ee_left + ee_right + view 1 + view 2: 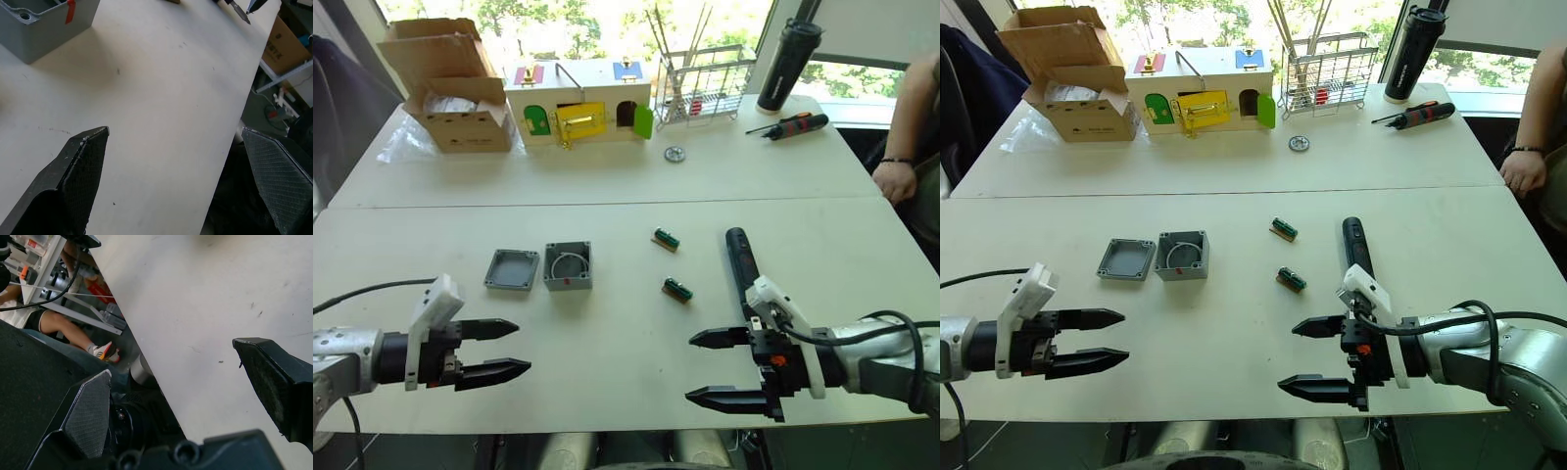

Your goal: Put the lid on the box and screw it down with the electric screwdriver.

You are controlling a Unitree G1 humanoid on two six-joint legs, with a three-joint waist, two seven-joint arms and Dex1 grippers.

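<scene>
Left eye view: left gripper and right gripper are hovering spread wide, holding nothing; no writing is legible.

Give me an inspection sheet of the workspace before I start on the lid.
Surface: white table, bare near the grippers.
Job's things: lid lies flat beside the open box; electric screwdriver lies untouched.
Clutter: two small green parts, metal disc, hand screwdriver, wire rack, wooden box, carton, black bottle.
Grippers: left gripper open, empty; right gripper open, empty.
Cables: on both forearms.
Surroundings: a person's hand at the table edge.
</scene>
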